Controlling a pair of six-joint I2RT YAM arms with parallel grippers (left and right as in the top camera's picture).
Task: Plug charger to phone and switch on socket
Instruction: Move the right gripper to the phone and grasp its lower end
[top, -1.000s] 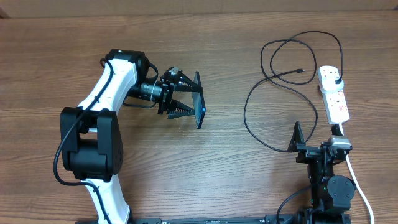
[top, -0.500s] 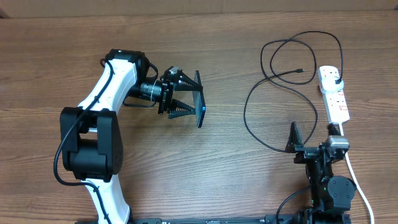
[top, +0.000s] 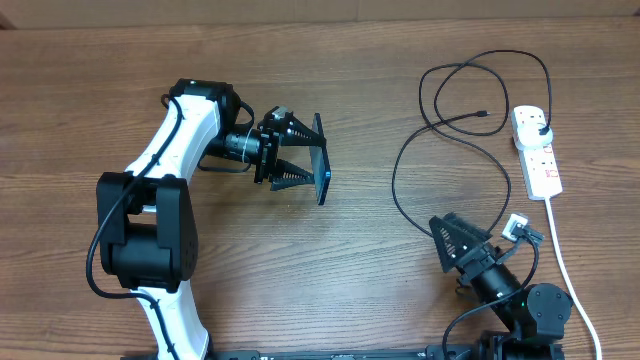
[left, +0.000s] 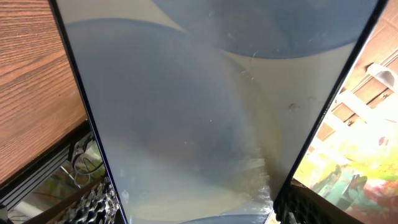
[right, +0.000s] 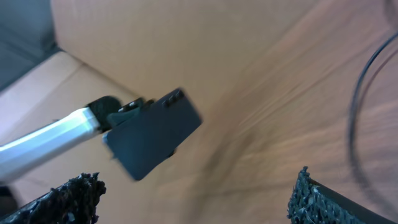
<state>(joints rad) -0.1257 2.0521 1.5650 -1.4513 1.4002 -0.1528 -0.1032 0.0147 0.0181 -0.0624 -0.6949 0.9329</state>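
Wooden surface (top: 90, 60): left end effector (top: 312, 160) is clamping phone (top: 322, 178) on edge; right end effector (top: 445, 243) is gaping empty, should be pinching charger (top: 394, 178) near tip

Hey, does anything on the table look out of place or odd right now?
The phone is held on edge in the jaws of the left gripper rather than lying flat. The charger sprawls in loose loops, its connector tip lying free near the socket. Nothing looks spilled or damaged.

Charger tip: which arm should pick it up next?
Probably right. The left gripper is clamped on the phone, held on edge. The right gripper is open, empty, and on the same side as the charger tip.
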